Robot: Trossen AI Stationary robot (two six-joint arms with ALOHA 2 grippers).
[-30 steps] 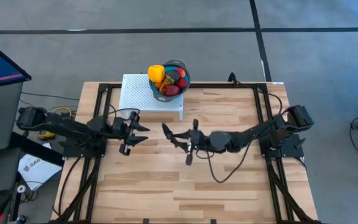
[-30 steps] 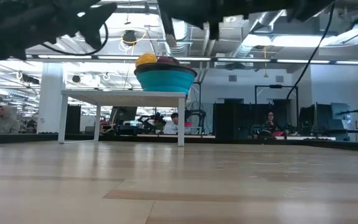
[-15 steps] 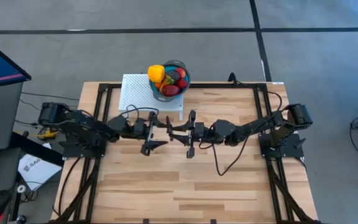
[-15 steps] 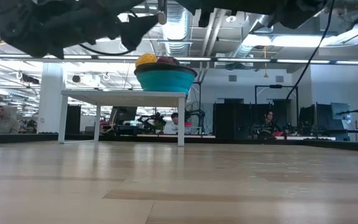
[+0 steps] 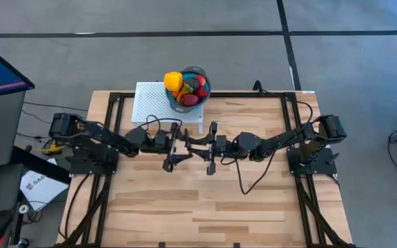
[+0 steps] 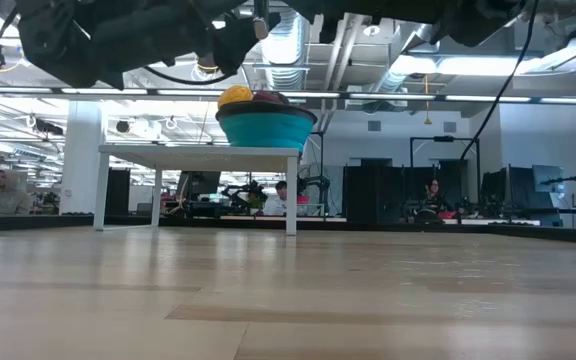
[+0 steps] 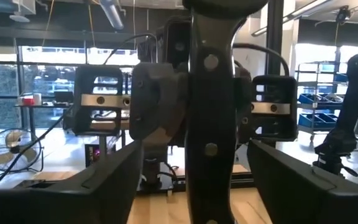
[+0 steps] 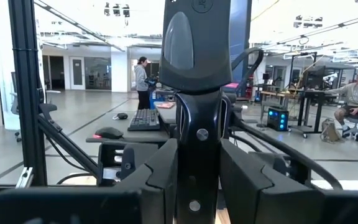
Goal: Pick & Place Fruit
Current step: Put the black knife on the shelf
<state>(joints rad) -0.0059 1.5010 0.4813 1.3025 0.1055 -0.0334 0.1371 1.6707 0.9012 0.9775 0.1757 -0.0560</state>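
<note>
The fruit is piled in the bowl, and the bowl is set on a white stand at the back of the table. None of the fruit is touched by an arm. The pieces are small and round, so they are judged to be light, hard and smooth, and they may roll or slip if they are pinched off-center. Each piece is best held across its middle, from above, where it is widest. The top pieces are best taken first, because the ones below are packed in. No long side can be seen on the round pieces, so no pointing way can be told. The big yellow piece is seen at the left edge of the pile. Both arms are held over the middle of the table, well apart from the bowl. A knife is clamped by its black handle in the right gripper. Its long side is pointed up and down. The left gripper is spread wide on both sides of the knife, and nothing is held in it.
</note>
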